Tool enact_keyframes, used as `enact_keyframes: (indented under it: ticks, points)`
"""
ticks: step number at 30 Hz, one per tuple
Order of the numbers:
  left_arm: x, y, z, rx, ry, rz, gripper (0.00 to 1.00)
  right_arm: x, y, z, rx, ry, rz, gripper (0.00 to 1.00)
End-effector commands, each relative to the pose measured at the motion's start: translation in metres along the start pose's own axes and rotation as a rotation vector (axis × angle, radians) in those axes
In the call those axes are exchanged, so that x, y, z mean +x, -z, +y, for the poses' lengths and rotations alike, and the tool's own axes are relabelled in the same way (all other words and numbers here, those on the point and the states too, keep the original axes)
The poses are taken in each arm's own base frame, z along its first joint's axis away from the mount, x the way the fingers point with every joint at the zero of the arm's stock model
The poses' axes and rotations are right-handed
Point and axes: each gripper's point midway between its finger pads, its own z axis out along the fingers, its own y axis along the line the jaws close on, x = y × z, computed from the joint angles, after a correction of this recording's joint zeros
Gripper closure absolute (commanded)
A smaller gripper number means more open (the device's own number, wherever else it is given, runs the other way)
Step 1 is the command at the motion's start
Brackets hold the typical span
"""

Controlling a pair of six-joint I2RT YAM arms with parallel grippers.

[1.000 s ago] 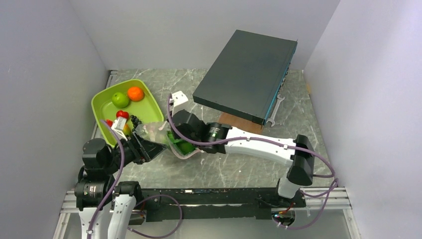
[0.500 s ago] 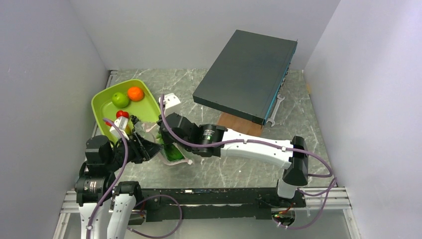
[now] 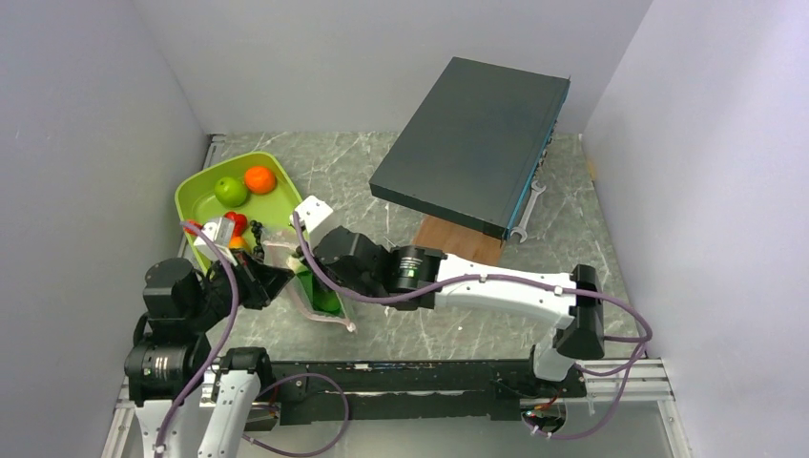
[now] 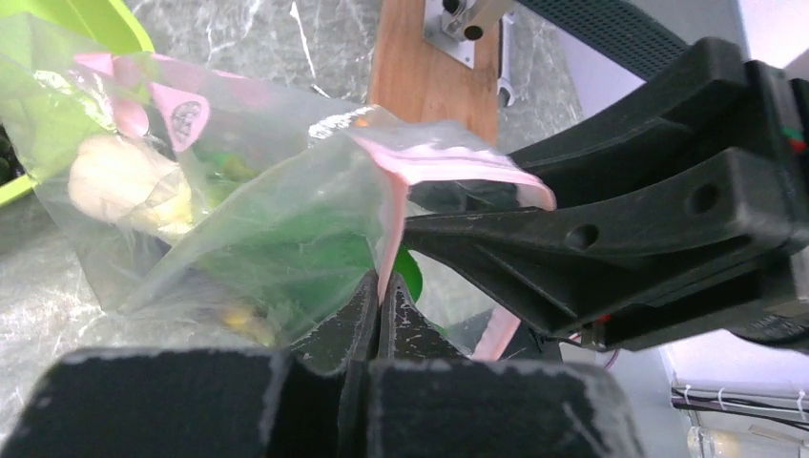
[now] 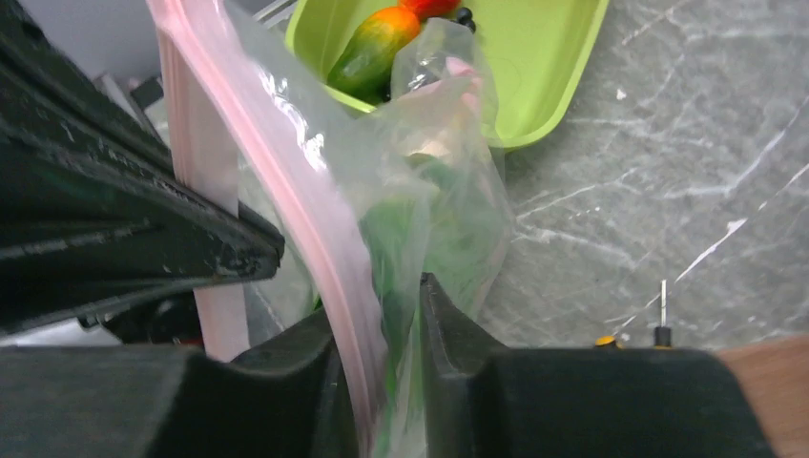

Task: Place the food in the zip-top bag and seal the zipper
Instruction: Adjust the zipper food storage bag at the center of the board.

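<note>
The zip-top bag [image 3: 322, 298] hangs between my two grippers, just right of the tray, with leafy greens [image 4: 296, 250] and a pale piece [image 4: 114, 176] inside. My left gripper [image 4: 382, 286] is shut on the pink zipper [image 4: 448, 164] at the bag's mouth. My right gripper [image 5: 377, 307] is open; the zipper [image 5: 286, 181] and bag film pass loosely through the gap. In the top view the left gripper [image 3: 275, 281] and right gripper [image 3: 307, 275] almost meet. A green apple [image 3: 230, 191], an orange [image 3: 259, 178] and a red fruit [image 3: 235, 220] lie in the tray. A yellow-red fruit [image 5: 374, 43] lies there too.
The lime-green tray [image 3: 200, 189] stands at the back left, close behind the bag. A large dark box [image 3: 472, 143] leans on a wooden block [image 3: 458, 239] at the back right, with a wrench [image 3: 528, 212] beside it. Grey walls close in the sides.
Both grippers and the bag have shifted left toward the tray. My left gripper has closed on the pink strip, and my right gripper has loosened from shut to open.
</note>
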Motion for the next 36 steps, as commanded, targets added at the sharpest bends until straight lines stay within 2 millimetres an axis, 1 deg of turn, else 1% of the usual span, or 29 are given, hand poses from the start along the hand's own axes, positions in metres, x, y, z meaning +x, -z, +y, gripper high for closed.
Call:
enact_keyframes:
  ticks: [1,2,4,6,7,9,12,17,19,21,24,25,26,27,29,30,31,33,34,35,36]
  points:
    - [-0.013,0.019,-0.029,0.091,-0.083,-0.058,1.0,-0.028,0.035,0.006,-0.154,0.283,-0.064,0.67]
    - [-0.011,0.019,-0.033,0.114,-0.074,-0.048,1.0,-0.031,0.037,0.007,-0.17,0.331,-0.066,0.61]
    - [-0.005,0.019,-0.036,0.14,-0.053,-0.016,1.0,-0.041,0.041,0.009,-0.186,0.385,-0.075,0.53]
    - [-0.002,0.018,-0.037,0.145,-0.044,0.008,1.0,-0.051,0.041,0.013,-0.197,0.409,-0.088,0.47]
    - [-0.001,0.018,-0.036,0.14,-0.043,0.014,1.0,-0.054,0.039,0.016,-0.206,0.421,-0.087,0.45]
    - [0.0,0.02,-0.037,0.142,-0.05,0.019,1.0,-0.063,0.034,0.016,-0.183,0.432,-0.095,0.45]
    - [0.002,0.021,-0.039,0.154,-0.049,0.019,1.0,-0.069,0.019,0.013,-0.125,0.448,-0.09,0.45]
    - [0.005,0.02,-0.038,0.162,-0.043,0.025,1.0,-0.076,0.007,0.026,-0.146,0.447,-0.095,0.47]
    - [0.006,0.02,-0.038,0.166,-0.044,0.027,1.0,-0.077,0.004,0.029,-0.155,0.447,-0.102,0.53]
    - [0.005,0.021,-0.039,0.165,-0.051,0.022,1.0,-0.073,0.002,0.029,-0.155,0.456,-0.094,0.54]
    - [0.006,0.023,-0.04,0.17,-0.063,0.021,1.0,-0.07,0.0,0.028,-0.152,0.468,-0.094,0.61]
    - [0.005,0.024,-0.041,0.171,-0.066,0.02,1.0,-0.068,0.0,0.027,-0.153,0.472,-0.094,0.68]
    - [0.005,0.024,-0.041,0.172,-0.067,0.019,1.0,-0.071,0.0,0.025,-0.14,0.464,-0.108,0.82]
    - [0.004,0.024,-0.042,0.175,-0.068,0.019,1.0,-0.075,0.0,0.018,-0.09,0.436,-0.122,0.99]
    - [0.003,0.024,-0.043,0.176,-0.066,0.024,0.98,-0.087,0.007,-0.003,0.039,0.363,-0.152,1.0]
    - [0.002,0.024,-0.043,0.17,-0.063,0.025,0.92,-0.092,0.015,-0.014,0.106,0.317,-0.164,1.0]
    - [0.0,0.025,-0.043,0.165,-0.065,0.022,0.81,-0.095,0.024,-0.025,0.164,0.276,-0.174,1.0]
    - [-0.002,0.028,-0.045,0.158,-0.075,0.012,0.59,-0.098,0.049,-0.04,0.227,0.203,-0.209,1.0]
    - [-0.004,0.029,-0.044,0.147,-0.08,0.0,0.5,-0.099,0.066,-0.048,0.244,0.166,-0.232,1.0]
    - [-0.005,0.029,-0.042,0.135,-0.083,-0.011,0.45,-0.098,0.077,-0.054,0.25,0.135,-0.245,1.0]
    - [-0.006,0.028,-0.038,0.114,-0.079,-0.019,0.4,-0.089,0.083,-0.06,0.268,0.121,-0.241,1.0]
